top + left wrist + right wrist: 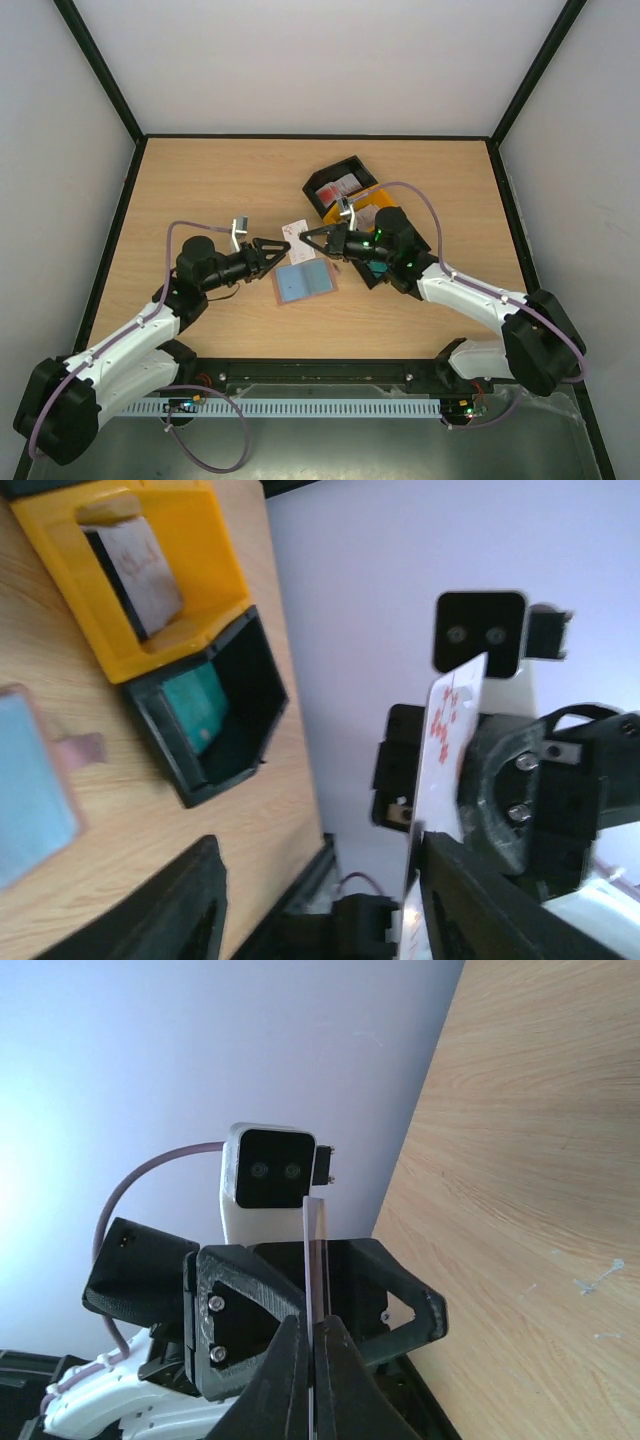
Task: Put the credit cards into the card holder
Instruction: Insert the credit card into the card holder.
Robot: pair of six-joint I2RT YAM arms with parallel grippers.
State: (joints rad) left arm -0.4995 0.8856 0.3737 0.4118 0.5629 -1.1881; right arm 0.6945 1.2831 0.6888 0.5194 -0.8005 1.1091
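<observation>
Right claw [312, 1338]: pressed together on a white plastic card with red marks [446, 748], pinching its right-hand long edge. The card is held roughly flat and is seen edge-on from this wrist.

Left claw [283, 250]: spread, tip to tip with the right claw. The pinched card lies between its two fingers. Whether a pad touches the card cannot be told.

Brown-edged bifold card holder [303, 282]: lies open and flat on the bench [200, 200], blue-grey inner faces up, just below and on the near side of the meeting claw tips.

Yellow plastic tray [205, 600]: behind the right claw, with a pale card bearing reddish marks [135, 565] leaning inside it.

Black plastic tray [255, 705]: touching the yellow tray's edge, beside the right claw's wrist. It holds a teal card [195, 705].

Second black tray [335, 170]: on the far side of the right claw, with red-and-white cards inside.

Edges: black frame strips line the bench where it meets the white walls [300, 60].

Open room: bare wood to the left of and beyond the left claw. The trays crowd the right claw's side.
</observation>
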